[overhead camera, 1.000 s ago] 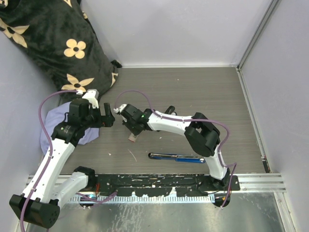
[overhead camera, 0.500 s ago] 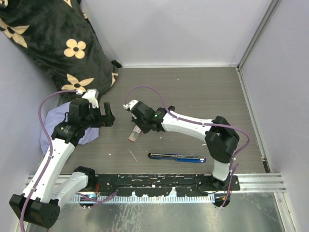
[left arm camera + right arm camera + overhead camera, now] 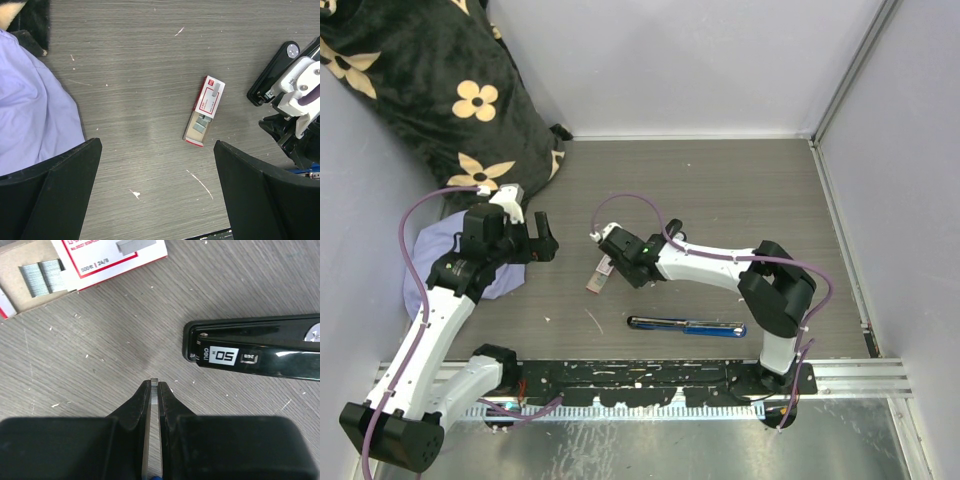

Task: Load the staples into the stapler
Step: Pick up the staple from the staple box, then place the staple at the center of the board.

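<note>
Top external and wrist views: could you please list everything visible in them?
staple box: one, white and red, open, mid-table.
black stapler: one, black, beside the box.
slim tool: one, blue and black, possibly a stapler, nearer the arms.
cushion: one, black with cream flowers, far left corner.
cloth: one, lilac, left edge.
table: one, grey wood grain.
left end effector: one, black, open, left of the box.
right end effector: one, black, shut on a silvery strip.

White, red-labelled staples box; black stapler.
</note>
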`<state>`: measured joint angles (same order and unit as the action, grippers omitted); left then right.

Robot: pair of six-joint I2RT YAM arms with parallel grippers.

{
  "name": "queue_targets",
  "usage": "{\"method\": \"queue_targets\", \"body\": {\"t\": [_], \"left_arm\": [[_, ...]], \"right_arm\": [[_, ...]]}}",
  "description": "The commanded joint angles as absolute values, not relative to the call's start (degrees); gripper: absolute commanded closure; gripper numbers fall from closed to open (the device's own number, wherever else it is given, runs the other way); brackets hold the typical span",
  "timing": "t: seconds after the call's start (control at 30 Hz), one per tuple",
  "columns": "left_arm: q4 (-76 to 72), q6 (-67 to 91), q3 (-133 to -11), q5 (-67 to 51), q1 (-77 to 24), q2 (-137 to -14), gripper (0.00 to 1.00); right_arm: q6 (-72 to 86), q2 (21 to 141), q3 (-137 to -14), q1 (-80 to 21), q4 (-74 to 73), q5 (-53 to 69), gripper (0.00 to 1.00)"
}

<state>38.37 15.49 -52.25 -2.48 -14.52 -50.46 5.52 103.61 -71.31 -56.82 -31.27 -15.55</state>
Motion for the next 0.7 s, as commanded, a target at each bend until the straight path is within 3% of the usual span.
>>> {"method": "queue_targets", "body": {"t": [0.0,0.67], "left_arm": [[35.24,15.47,-53.35,-3.38,-14.63,-49.28,0.02],[35.11,15.46,-53.43,-3.87,-14.59,-48.89,0.02]], "right_arm": [[6.36,102.73,-71.42,-57.35,-30.06,-20.91,0.88],[8.96,111.31,-76.07,-61.39,-32.10,-26.11,0.87]]}}
